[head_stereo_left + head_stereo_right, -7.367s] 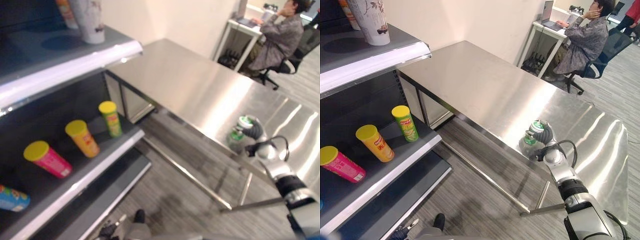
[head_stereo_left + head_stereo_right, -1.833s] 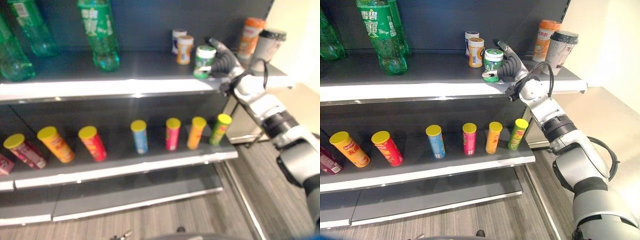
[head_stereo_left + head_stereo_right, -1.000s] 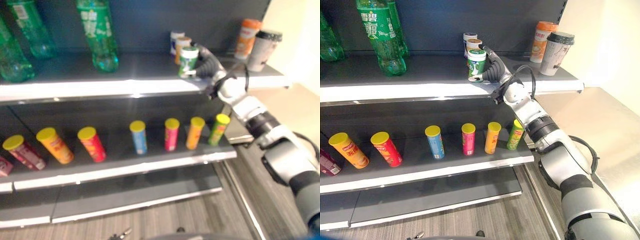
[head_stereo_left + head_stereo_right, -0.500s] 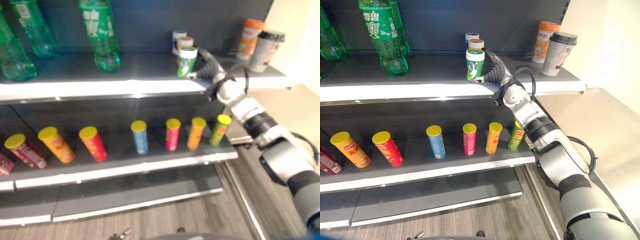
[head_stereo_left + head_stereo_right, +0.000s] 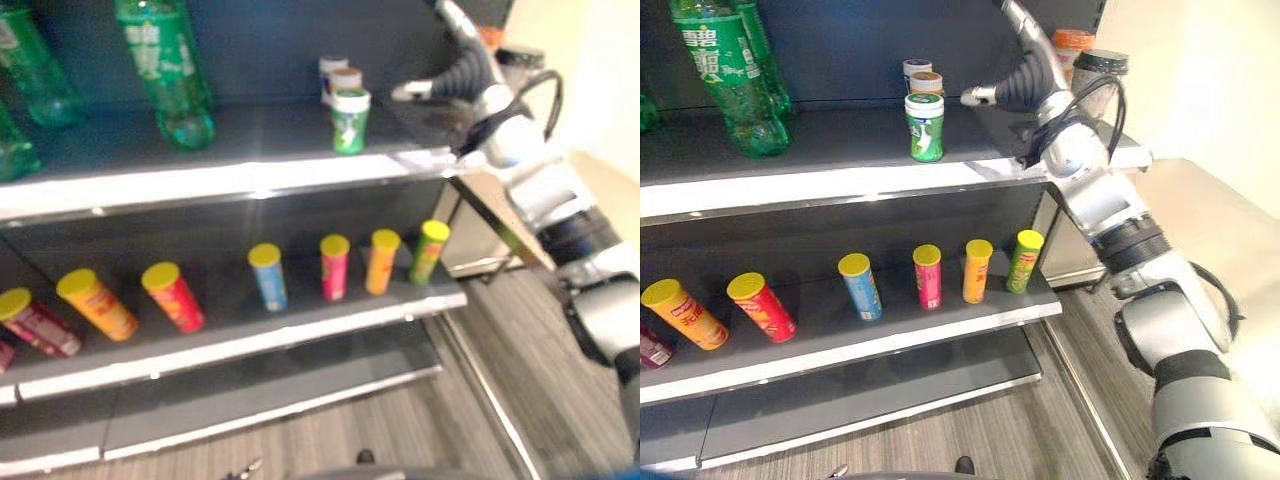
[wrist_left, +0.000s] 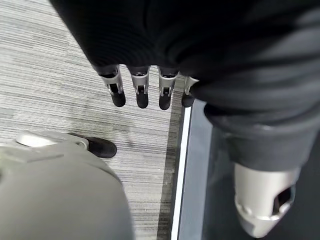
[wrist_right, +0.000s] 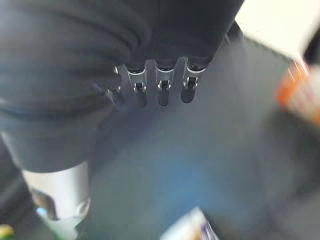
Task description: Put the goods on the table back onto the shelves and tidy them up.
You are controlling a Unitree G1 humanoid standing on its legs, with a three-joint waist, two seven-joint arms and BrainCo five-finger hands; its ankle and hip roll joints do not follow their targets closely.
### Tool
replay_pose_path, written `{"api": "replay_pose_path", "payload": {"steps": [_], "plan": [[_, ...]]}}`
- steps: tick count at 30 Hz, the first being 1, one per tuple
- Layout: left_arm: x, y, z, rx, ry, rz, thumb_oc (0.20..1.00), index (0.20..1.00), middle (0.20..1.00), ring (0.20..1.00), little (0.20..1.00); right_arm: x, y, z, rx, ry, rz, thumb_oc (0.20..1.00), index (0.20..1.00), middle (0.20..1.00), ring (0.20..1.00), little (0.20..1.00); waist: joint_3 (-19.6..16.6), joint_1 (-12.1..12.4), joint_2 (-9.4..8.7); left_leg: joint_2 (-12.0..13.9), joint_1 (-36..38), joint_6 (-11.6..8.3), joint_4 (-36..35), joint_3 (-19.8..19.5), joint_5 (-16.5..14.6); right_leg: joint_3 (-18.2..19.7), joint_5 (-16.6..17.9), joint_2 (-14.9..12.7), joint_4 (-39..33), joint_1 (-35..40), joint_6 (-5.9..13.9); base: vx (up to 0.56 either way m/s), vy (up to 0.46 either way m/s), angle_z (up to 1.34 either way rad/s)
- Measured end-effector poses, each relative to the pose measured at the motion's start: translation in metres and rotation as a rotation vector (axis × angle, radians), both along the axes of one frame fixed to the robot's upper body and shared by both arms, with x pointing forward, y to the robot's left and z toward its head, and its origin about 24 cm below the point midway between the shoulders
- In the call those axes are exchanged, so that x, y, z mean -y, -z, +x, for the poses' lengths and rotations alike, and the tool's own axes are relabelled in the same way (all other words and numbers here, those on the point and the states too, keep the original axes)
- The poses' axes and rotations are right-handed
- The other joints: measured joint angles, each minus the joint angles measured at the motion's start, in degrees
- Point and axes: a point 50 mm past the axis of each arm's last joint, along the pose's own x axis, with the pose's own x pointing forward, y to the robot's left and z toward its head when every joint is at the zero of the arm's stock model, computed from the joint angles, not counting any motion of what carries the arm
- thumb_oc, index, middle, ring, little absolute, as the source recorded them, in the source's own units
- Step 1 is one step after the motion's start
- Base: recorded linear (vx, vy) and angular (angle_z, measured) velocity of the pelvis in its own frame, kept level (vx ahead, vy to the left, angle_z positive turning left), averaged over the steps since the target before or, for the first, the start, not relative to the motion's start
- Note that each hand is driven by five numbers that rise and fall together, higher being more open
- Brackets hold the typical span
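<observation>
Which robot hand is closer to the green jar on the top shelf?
The right. The right robot hand hangs open above the top shelf, just beside the green jar. The left robot hand hangs low over the floor, far from it.

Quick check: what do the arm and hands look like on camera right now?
The right arm is silver-grey with a dark band, a black cable looping at the wrist. Right hand and left hand: dark ribbed covers, silver fingers, dark tips.

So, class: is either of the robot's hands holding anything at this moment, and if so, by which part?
Nothing is held. The right hand is open above the top shelf, apart from the green jar standing there. The left hand hangs open over the floor.
</observation>
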Motion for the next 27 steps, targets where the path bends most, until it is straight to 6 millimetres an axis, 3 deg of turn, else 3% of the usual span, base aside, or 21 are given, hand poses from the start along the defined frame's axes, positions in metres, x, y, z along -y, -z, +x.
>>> {"api": "replay_pose_path", "payload": {"steps": [3, 6, 8, 10, 13, 14, 19, 21, 25, 27], "plan": [[0.001, 0.001, -0.003, -0.011, -0.004, -0.005, 1.000, 1.000, 1.000, 1.000, 1.000, 0.012, 0.006, -0.023, 0.054, -0.033, 0.007, 1.000, 1.000, 1.000, 1.000, 1.000, 0.00, -1.31, 0.07, -0.04, 0.18, 0.22, -0.22, 0.40, -0.17, 0.73, 0.05, 0.08, -0.01, 0.11, 0.16, -0.01, 0.005, -0.11], [0.003, 0.000, 0.000, 0.016, -0.035, -0.011, 1.000, 1.000, 1.000, 1.000, 1.000, 0.033, 0.044, -0.068, 0.049, -0.083, 0.031, 1.000, 1.000, 1.000, 1.000, 1.000, -0.15, -1.88, -0.17, -0.02, 0.22, 0.50, -0.24, 0.08, -0.62, 0.43, -0.05, 0.03, -0.02, 0.36, 0.11, 0.02, 0.003, 0.00], [0.004, 0.000, 0.001, 0.024, -0.045, -0.012, 1.000, 1.000, 1.000, 1.000, 1.000, 0.038, 0.060, -0.080, 0.012, -0.088, 0.028, 1.000, 1.000, 1.000, 1.000, 1.000, -0.16, -2.25, -0.08, -0.08, 0.31, 0.50, -0.24, 0.20, -0.62, 0.64, -0.02, 0.02, -0.03, 0.34, 0.15, 0.00, 0.000, 0.00], [0.001, -0.001, 0.007, 0.051, -0.077, -0.008, 1.000, 1.000, 1.000, 1.000, 1.000, 0.072, 0.086, -0.121, -0.057, -0.016, 0.056, 1.000, 1.000, 1.000, 1.000, 1.000, -0.05, -2.37, -0.43, -0.09, 0.03, 0.56, -0.23, -0.26, -0.77, -0.19, -0.20, -0.15, -0.01, 0.11, 0.21, 0.04, -0.005, 0.13], [0.005, 0.001, -0.010, 0.026, -0.128, -0.014, 1.000, 1.000, 1.000, 1.000, 1.000, 0.097, 0.111, -0.149, -0.190, 0.055, 0.074, 1.000, 1.000, 1.000, 1.000, 1.000, 0.12, -6.23, 0.03, -0.09, 0.04, 0.40, -0.23, 0.30, -0.79, 0.62, -0.24, -0.01, -0.03, 0.01, 0.26, 0.00, -0.018, -0.13], [0.004, 0.001, -0.011, 0.027, -0.130, -0.013, 1.000, 1.000, 1.000, 1.000, 1.000, 0.103, 0.115, -0.154, -0.214, 0.069, 0.090, 1.000, 1.000, 1.000, 1.000, 1.000, 0.08, -6.51, 0.27, -0.10, 0.03, 0.41, -0.24, 0.28, -0.80, 0.67, -0.22, -0.01, -0.01, 0.02, 0.29, -0.01, -0.009, -0.14], [0.012, 0.002, -0.007, 0.044, -0.118, -0.035, 1.000, 1.000, 1.000, 1.000, 1.000, 0.096, 0.126, -0.166, -0.313, -0.045, 0.116, 1.000, 1.000, 1.000, 1.000, 1.000, -0.06, -8.72, 0.25, -0.04, 0.11, 0.23, -0.23, 2.04, -1.09, 2.06, -0.04, 0.32, -0.03, -1.08, 0.53, -0.03, 0.004, -0.15], [0.014, 0.002, -0.005, 0.057, -0.097, -0.049, 1.000, 1.000, 1.000, 1.000, 1.000, 0.080, 0.144, -0.170, -0.453, -0.188, 0.165, 1.000, 1.000, 1.000, 1.000, 1.000, -0.11, -8.60, 0.01, 0.11, 0.04, 0.24, -0.23, 3.24, -0.81, 2.94, 0.01, 0.57, -0.02, -1.25, 0.58, -0.01, 0.010, -0.28], [0.016, 0.001, 0.003, 0.082, -0.047, -0.071, 1.000, 1.000, 1.000, 1.000, 1.000, 0.057, 0.199, -0.170, -0.756, -0.352, 0.232, 1.000, 1.000, 1.000, 1.000, 1.000, -0.43, -8.80, -0.55, 0.06, -0.16, 0.31, -0.24, 3.58, -1.28, 3.22, 0.08, 0.56, -0.02, -1.36, 0.68, -0.02, 0.015, -0.06], [0.014, 0.000, 0.007, 0.089, 0.003, -0.072, 1.000, 1.000, 1.000, 1.000, 1.000, 0.055, 0.252, -0.169, -0.997, -0.319, 0.304, 1.000, 1.000, 1.000, 1.000, 1.000, -0.85, -8.15, -1.10, 0.09, -0.32, 0.27, -0.24, 3.32, -1.29, 3.01, 0.10, 0.50, -0.01, -1.37, 0.68, 0.00, 0.032, 0.06]]}}
